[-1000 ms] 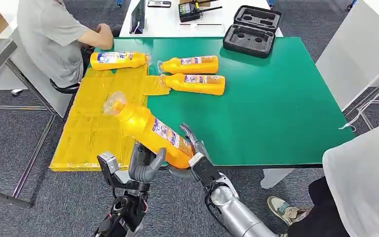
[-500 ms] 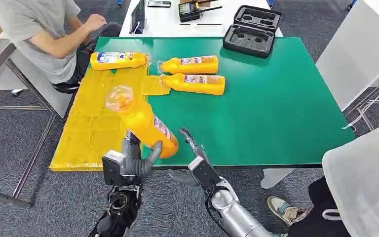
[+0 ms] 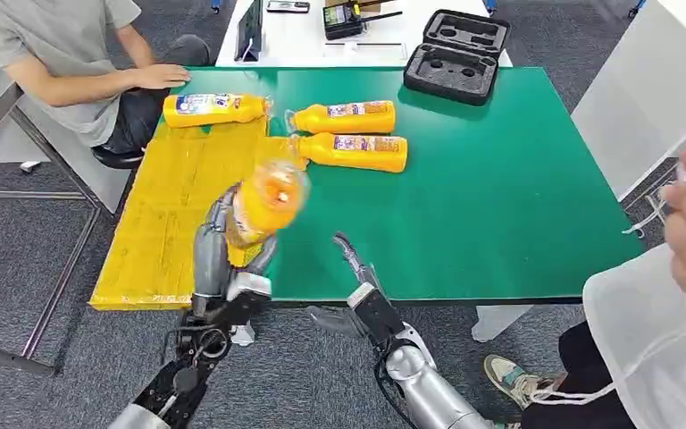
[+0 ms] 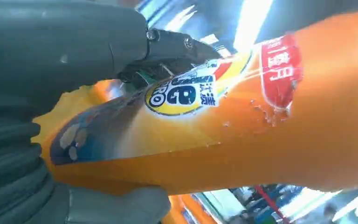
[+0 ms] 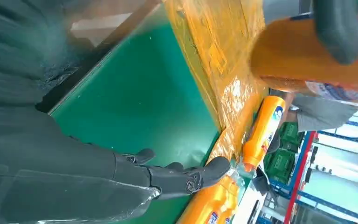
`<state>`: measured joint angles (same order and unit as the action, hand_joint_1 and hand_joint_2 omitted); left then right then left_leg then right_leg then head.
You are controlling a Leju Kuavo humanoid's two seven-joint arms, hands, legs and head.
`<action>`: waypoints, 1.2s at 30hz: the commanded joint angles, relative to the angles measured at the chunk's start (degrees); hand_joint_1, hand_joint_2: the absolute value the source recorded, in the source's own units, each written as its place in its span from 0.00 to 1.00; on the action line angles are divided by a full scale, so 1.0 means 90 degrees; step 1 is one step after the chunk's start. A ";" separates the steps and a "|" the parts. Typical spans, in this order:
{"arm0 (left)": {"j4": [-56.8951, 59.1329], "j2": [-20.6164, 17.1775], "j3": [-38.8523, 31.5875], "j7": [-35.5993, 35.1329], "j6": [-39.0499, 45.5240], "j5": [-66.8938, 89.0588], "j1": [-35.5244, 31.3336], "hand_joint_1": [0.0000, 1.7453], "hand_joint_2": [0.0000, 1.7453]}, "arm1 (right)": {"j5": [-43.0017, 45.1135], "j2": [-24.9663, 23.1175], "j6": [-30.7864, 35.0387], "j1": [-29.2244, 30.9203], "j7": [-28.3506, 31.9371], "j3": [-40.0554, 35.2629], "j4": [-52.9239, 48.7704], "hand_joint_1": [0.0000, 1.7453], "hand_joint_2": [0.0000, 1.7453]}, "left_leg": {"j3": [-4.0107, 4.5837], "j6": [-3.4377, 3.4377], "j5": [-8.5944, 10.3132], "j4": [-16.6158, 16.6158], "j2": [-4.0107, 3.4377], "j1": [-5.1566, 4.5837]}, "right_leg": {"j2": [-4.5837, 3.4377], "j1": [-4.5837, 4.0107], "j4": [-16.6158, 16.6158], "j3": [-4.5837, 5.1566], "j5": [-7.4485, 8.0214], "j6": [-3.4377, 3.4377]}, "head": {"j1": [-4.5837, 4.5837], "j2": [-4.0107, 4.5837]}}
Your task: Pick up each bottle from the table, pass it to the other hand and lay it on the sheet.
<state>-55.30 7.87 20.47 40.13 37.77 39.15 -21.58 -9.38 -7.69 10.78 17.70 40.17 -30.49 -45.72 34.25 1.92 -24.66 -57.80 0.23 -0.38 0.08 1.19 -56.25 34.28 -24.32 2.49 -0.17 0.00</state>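
Step now: the left hand (image 3: pixel 223 259) has the orange plastic bottle with the blue and yellow label (image 3: pixel 263 201) and, as I judge it, should lay it down on the shiny yellow plastic sheet (image 3: pixel 165 223).

How to do it well: tip the bottle onto its side before it goes down, so it does not fall over. Lower it slowly. Open the fingers only once the bottle rests on the sheet. Pick a bare spot on the sheet, away from the bottle already there.

Left hand: it is wrapped around the lower part of the bottle, thumb on one side and fingers on the other. The grip looks firm in the left wrist view.

Held bottle: it sticks up and out of the left hand, with its cap end pointing toward the camera. It is in the air, above the edge where the sheet meets the green counter (image 3: pixel 491 197).

Right hand (image 3: pixel 357 286): its fingers are apart and it holds nothing. It is near the front edge of the counter, beside the left hand but apart from it.

Other bottles: one orange bottle on the sheet (image 3: pixel 213 109) lies far beyond the left hand. Two orange bottles on the counter (image 3: pixel 348 134) lie side by side, well beyond the right hand, just past the sheet.

Watch out: the bottle is smooth, so I think it could slip or roll.
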 commanded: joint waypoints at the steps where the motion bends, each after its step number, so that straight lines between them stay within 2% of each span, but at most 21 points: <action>1: 0.1034 0.0602 -0.3178 -0.0014 0.0248 0.2235 -0.0871 1.00 1.00 | 0.0081 0.0021 0.0007 0.0100 -0.0019 0.0075 0.0152 0.00 1.00 | -0.0014 -0.0012 -0.0002 0.0000 0.0007 0.0010 | 0.0009 -0.0010 0.0004 -0.0019 -0.0003 -0.0012 | 0.0002 0.0000; 8: 0.1061 0.0638 -0.3321 -0.0014 0.0248 0.2390 -0.0916 1.00 1.00 | 0.0102 0.0015 0.0014 0.0112 -0.0019 0.0066 0.0167 0.00 1.00 | -0.0018 -0.0012 -0.0007 -0.0005 0.0003 0.0014 | 0.0002 -0.0014 0.0002 -0.0020 -0.0006 -0.0012 | 0.0000 0.0000; 10: 0.0930 0.0856 -0.4203 -0.0014 0.0248 0.3687 -0.1010 1.00 1.00 | 0.0147 -0.0033 -0.0009 0.0162 -0.0019 0.0034 0.0229 0.00 1.00 | -0.0022 -0.0013 -0.0010 -0.0005 -0.0004 0.0015 | -0.0002 -0.0015 0.0002 -0.0025 -0.0007 -0.0013 | 0.0002 0.0000; 11: 0.1068 0.0860 -0.4309 -0.0014 0.0248 0.3747 -0.1081 1.00 1.00 | 0.0161 -0.0046 -0.0008 0.0170 -0.0019 0.0033 0.0244 0.00 1.00 | -0.0012 -0.0010 -0.0005 -0.0005 -0.0004 0.0012 | -0.0003 -0.0011 0.0000 -0.0013 -0.0004 -0.0010 | 0.0000 0.0000; 12: 0.1654 0.0757 -0.4193 -0.0014 0.0248 0.3156 -0.1303 1.00 1.00 | 0.0174 -0.0067 -0.0006 0.0165 -0.0019 0.0043 0.0244 0.00 1.00 | -0.0008 -0.0008 -0.0002 -0.0003 -0.0002 0.0008 | -0.0001 -0.0008 -0.0002 -0.0008 -0.0003 -0.0008 | 0.0000 0.0000; 13: 0.1221 0.0711 -0.4248 -0.0341 0.0248 0.3992 -0.1203 1.00 1.00 | 0.0182 -0.0083 -0.0056 0.0162 -0.0019 0.0030 0.0233 0.00 1.00 | -0.0019 -0.0015 -0.0007 -0.0009 0.0008 0.0017 | 0.0009 -0.0017 -0.0002 -0.0026 -0.0009 -0.0015 | 0.0000 0.0000; 15: 0.1092 0.0743 -0.4482 -0.0685 0.0248 0.4503 -0.1236 1.00 1.00 | 0.0159 -0.0126 -0.0101 0.0165 -0.0019 0.0011 0.0225 0.00 1.00 | -0.0008 -0.0009 -0.0002 -0.0002 0.0003 0.0008 | 0.0000 -0.0008 -0.0001 -0.0009 -0.0002 -0.0009 | 0.0002 0.0000; 20: 0.1092 0.0743 -0.4482 -0.0685 0.0248 0.4503 -0.1236 1.00 1.00 | 0.0159 -0.0126 -0.0101 0.0165 -0.0019 0.0011 0.0225 0.00 1.00 | -0.0016 -0.0016 -0.0004 -0.0005 0.0007 0.0015 | 0.0009 -0.0015 -0.0001 -0.0020 -0.0007 -0.0017 | 0.0000 0.0000; 21: 0.1089 0.0688 -0.4394 -0.0926 0.0248 0.4770 -0.1231 1.00 1.00 | 0.0142 -0.0131 -0.0102 0.0185 -0.0019 0.0010 0.0243 0.00 1.00 | -0.0010 -0.0012 -0.0001 -0.0003 0.0010 0.0011 | 0.0010 -0.0012 0.0000 -0.0012 -0.0005 -0.0012 | 0.0002 0.0000; 24: 0.1044 0.0336 -0.3701 -0.1963 0.0248 0.5440 -0.1134 1.00 1.00 | 0.0167 -0.0148 -0.0118 0.0231 -0.0019 0.0054 0.0285 0.00 1.00 | -0.0012 -0.0010 -0.0003 -0.0002 -0.0004 0.0009 | -0.0003 -0.0009 -0.0002 -0.0010 -0.0003 -0.0010 | 0.0000 0.0000; 26: 0.1089 -0.0053 -0.2817 -0.2762 0.0248 0.5650 -0.1038 1.00 1.00 | 0.0186 -0.0171 -0.0178 0.0262 -0.0019 0.0064 0.0365 0.00 1.00 | -0.0012 -0.0011 -0.0003 -0.0003 -0.0002 0.0010 | -0.0001 -0.0010 -0.0001 -0.0012 -0.0003 -0.0011 | 0.0002 0.0000; 27: 0.1026 -0.0365 -0.2086 -0.3358 0.0248 0.5650 -0.0979 1.00 1.00 | 0.0208 -0.0185 -0.0233 0.0269 -0.0019 0.0057 0.0388 0.00 1.00 | -0.0025 -0.0017 -0.0009 -0.0004 -0.0005 0.0017 | -0.0003 -0.0017 0.0000 -0.0026 -0.0007 -0.0017 | 0.0000 0.0000; 29: 0.1010 -0.0551 -0.1674 -0.3832 0.0248 0.5650 -0.0954 1.00 1.00 | 0.0252 -0.0189 -0.0295 0.0247 -0.0019 0.0036 0.0303 0.00 1.00 | -0.0010 -0.0011 -0.0001 0.0001 -0.0007 0.0008 | -0.0007 -0.0008 0.0000 -0.0009 0.0000 -0.0011 | 0.0002 0.0000; 32: 0.1084 -0.1010 -0.0550 -0.4858 0.0248 0.5650 -0.1053 1.00 1.00 | 0.0261 -0.0190 -0.0278 0.0277 -0.0019 0.0002 0.0265 0.00 1.00 | -0.0018 -0.0018 -0.0006 -0.0002 -0.0010 0.0016 | -0.0009 -0.0015 -0.0001 -0.0017 -0.0003 -0.0018 | 0.0000 0.0000; 34: 0.1329 -0.1194 0.0121 -0.5345 0.0248 0.5650 -0.1246 1.00 1.00 | 0.0257 -0.0198 -0.0294 0.0321 -0.0019 0.0013 0.0302 0.00 1.00 | -0.0007 -0.0012 0.0000 0.0000 0.0001 0.0009 | 0.0001 -0.0009 -0.0003 -0.0008 -0.0002 -0.0011 | 0.0000 0.0000; 36: 0.1501 -0.1194 0.0323 -0.5425 0.0248 0.5650 -0.1348 1.00 1.00 | 0.0249 -0.0199 -0.0328 0.0324 -0.0019 0.0014 0.0307 0.00 1.00 | -0.0014 -0.0015 -0.0004 -0.0004 0.0003 0.0015 | 0.0003 -0.0014 -0.0002 -0.0016 -0.0005 -0.0015 | 0.0002 0.0000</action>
<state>-49.05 5.83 0.69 -1.34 37.90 89.92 -28.91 -7.30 -9.62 8.52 17.47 40.17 -30.21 -45.64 34.26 1.91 -24.64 -57.80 0.26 -0.34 0.08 1.17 -56.27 34.29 -24.32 2.48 -0.15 0.00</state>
